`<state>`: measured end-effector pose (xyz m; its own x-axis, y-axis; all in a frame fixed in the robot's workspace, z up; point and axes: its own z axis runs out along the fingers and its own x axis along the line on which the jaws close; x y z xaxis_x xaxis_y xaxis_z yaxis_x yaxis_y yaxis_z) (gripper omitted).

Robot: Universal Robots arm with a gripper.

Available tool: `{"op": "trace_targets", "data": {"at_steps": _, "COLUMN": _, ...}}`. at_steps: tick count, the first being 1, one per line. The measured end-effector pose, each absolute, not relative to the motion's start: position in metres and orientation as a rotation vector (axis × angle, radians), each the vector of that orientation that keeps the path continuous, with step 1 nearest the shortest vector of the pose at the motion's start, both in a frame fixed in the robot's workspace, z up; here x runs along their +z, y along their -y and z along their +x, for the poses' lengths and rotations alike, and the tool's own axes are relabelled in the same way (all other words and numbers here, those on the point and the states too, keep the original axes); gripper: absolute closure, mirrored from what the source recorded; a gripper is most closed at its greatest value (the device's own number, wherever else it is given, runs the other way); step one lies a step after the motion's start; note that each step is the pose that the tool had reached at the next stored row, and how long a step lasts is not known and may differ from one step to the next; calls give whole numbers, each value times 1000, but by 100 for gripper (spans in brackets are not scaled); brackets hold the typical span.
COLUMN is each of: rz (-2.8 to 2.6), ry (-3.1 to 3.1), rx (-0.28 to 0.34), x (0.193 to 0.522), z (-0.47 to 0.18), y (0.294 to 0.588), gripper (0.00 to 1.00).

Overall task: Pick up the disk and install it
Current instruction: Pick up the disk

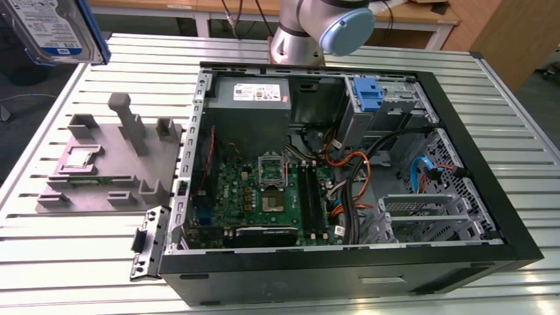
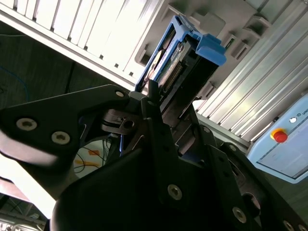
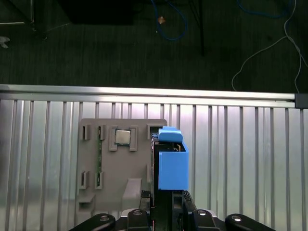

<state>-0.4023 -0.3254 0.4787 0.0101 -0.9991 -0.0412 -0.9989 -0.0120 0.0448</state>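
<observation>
The disk hangs high at the exterior view's upper left, above the table's corner, its blue-and-white label and blue rail showing. In both wrist views my gripper is shut on the disk, whose blue carrier sticks out beyond the black fingers. In the first wrist view the disk hovers over the edge of the grey fixture plate. The open computer case lies well away, toward the exterior view's right.
The grey fixture plate holds a chip and upright posts. Inside the case are a power supply, a bare blue bracket, the motherboard and a metal drive cage. A box with a red button stands beside the slatted table.
</observation>
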Motion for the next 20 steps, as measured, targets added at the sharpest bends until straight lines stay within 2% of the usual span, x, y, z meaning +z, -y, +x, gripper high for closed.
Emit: {"op": "trace_targets", "data": {"at_steps": 20, "rz": 2231, "ry": 2206, "rx": -95, "x": 479, "z": -388, "y": 325, "gripper": 65}}
